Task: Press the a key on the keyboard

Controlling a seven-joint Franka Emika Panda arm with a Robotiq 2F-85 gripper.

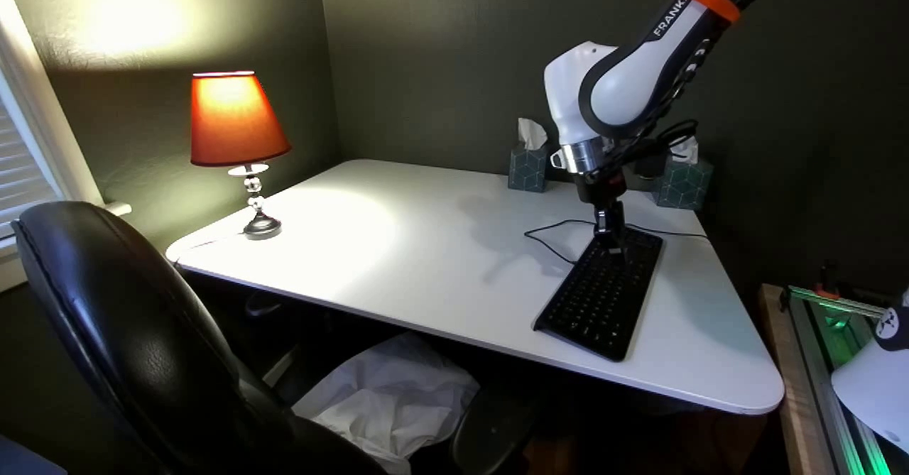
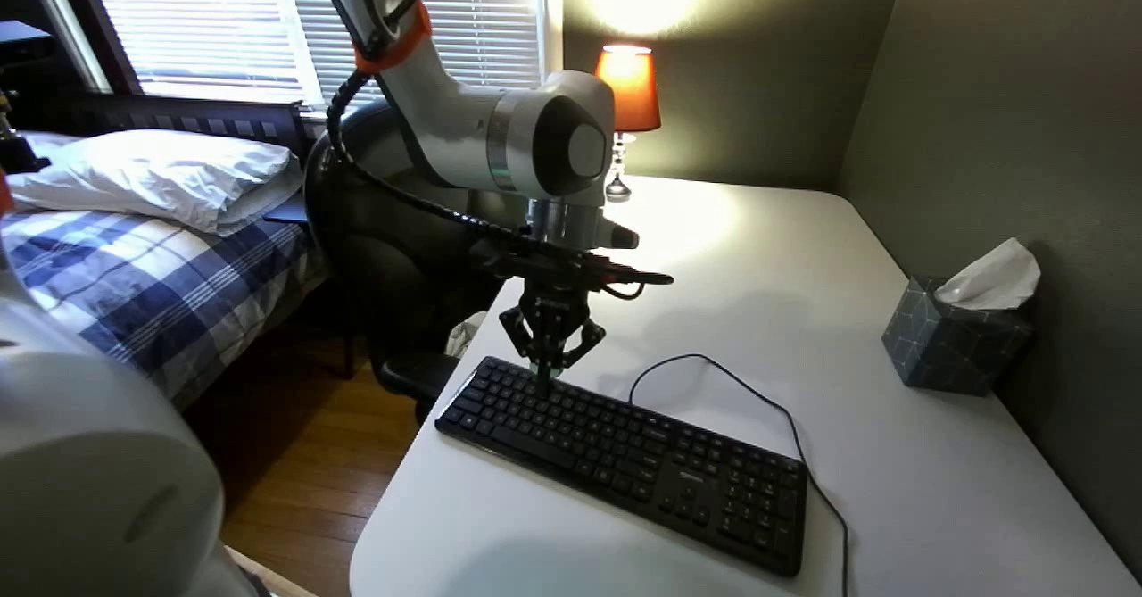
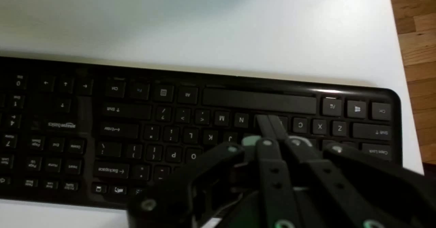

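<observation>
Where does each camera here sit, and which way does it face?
Exterior view: by the keyboard end of the desk, facing lamp and window; arm and pincer show.
Exterior view: near the chair, looking across the desk to the wall; arm and pincer show.
Wrist view: on the arm, looking down at the keyboard; the pincer shows.
Both exterior views share keyboard, desk, lamp, chair.

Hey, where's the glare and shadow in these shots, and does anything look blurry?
In both exterior views, the lit table lamp leaves a glaring patch on the wall; in an exterior view, the window blinds look washed out; in the wrist view, a glint sits on the rim of the keyboard, a shadow dims part of the white desk, and the claw looks slightly soft.
</observation>
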